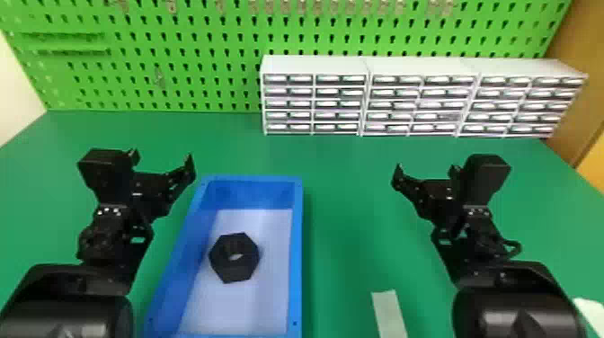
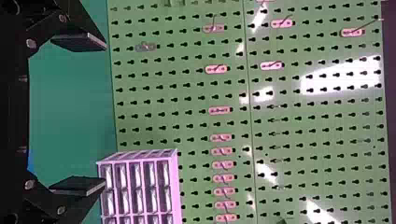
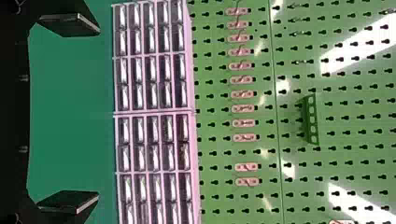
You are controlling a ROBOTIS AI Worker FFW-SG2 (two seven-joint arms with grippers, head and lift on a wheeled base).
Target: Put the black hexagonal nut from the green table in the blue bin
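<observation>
Black and matte, a chunky hexagonal nut (image 1: 222, 263) with a hole through its middle lies on the pale, smooth floor of the blue bin (image 1: 297, 251), ringed by the bin's raised walls atop a green table (image 1: 346, 215). The left gripper (image 1: 162, 158), above the table beside the bin's far left corner, and the right gripper (image 1: 426, 170), well apart to the bin's right, each hold their flat black fingers spread. White drawer cabinets (image 1: 422, 67) line the back before a perforated green pegboard (image 1: 188, 54), while a pale strip (image 1: 388, 314) lies right of the bin.
</observation>
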